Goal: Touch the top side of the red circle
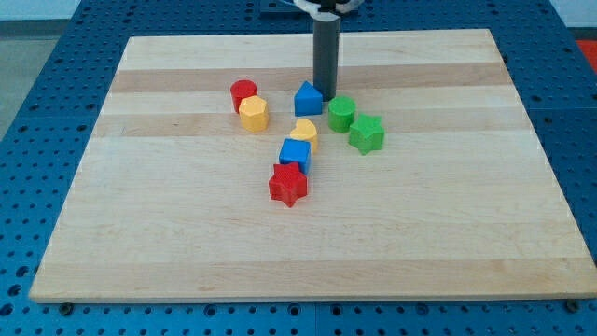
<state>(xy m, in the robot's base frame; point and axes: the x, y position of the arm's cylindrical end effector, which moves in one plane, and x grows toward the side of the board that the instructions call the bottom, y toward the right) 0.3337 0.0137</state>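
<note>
The red circle [242, 93] is a short red cylinder on the wooden board [308, 243], left of the view's centre, touching the yellow hexagon [254, 114] just below and right of it. My tip [326, 94] sits at the end of the dark rod coming down from the view's top. It rests between the blue house-shaped block [308, 99] on its left and the green circle [340, 114] at its lower right. The tip is well to the right of the red circle, about a block row away.
A green star [367, 134] lies right of the green circle. A yellow heart [304, 132], a blue cube [295, 154] and a red star [288, 185] form a column below the tip. The board rests on a blue perforated table [37, 112].
</note>
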